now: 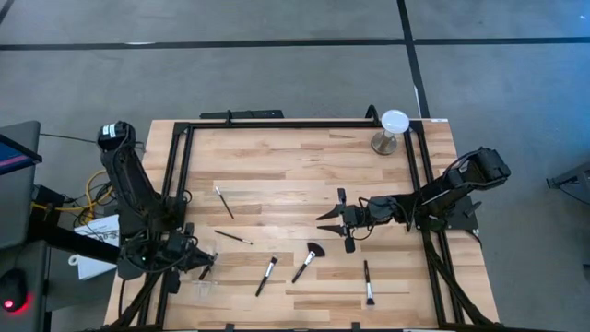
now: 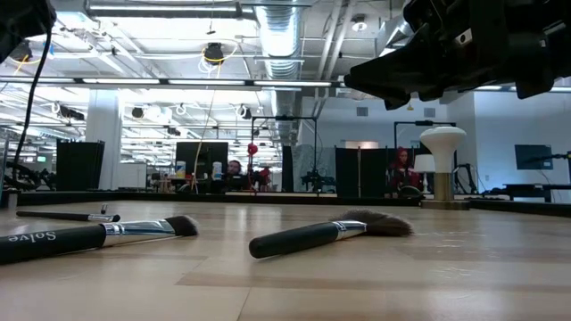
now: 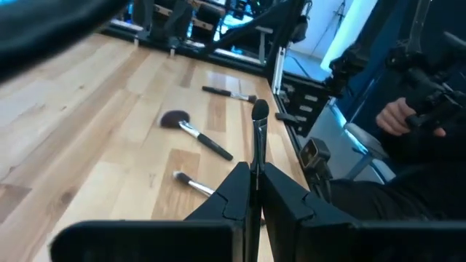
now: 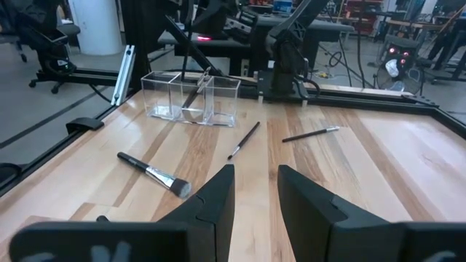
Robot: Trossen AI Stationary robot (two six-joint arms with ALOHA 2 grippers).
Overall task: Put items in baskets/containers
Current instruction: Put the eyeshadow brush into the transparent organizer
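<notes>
My left gripper (image 1: pixel 205 263) is at the table's near left, shut on a slim dark makeup brush (image 3: pixel 260 110). It hovers by the clear plastic container (image 4: pixel 191 98), which stands on the wood. Other brushes lie flat on the table: two thin ones (image 1: pixel 223 200) (image 1: pixel 233 237), a silver-ferruled one (image 1: pixel 266 276), a fan-headed one (image 1: pixel 306 263) and one at the near right (image 1: pixel 368 283). My right gripper (image 1: pixel 336 219) hangs open over the table's middle, with nothing between its fingers (image 4: pixel 218 193). My left gripper pinches the brush's thin handle (image 3: pixel 256 149) between its two fingers, which lie across the brush. The bristle head sticks up above the fingertips. The brush is clear of the table, and its handle end slants down at the container. I cannot tell whether it touches.
A round white disc on a metal stand (image 1: pixel 393 129) stands at the far right corner. A black metal frame (image 1: pixel 277 124) runs along the table's edges. Bare wood lies between the scattered brushes and the far edge.
</notes>
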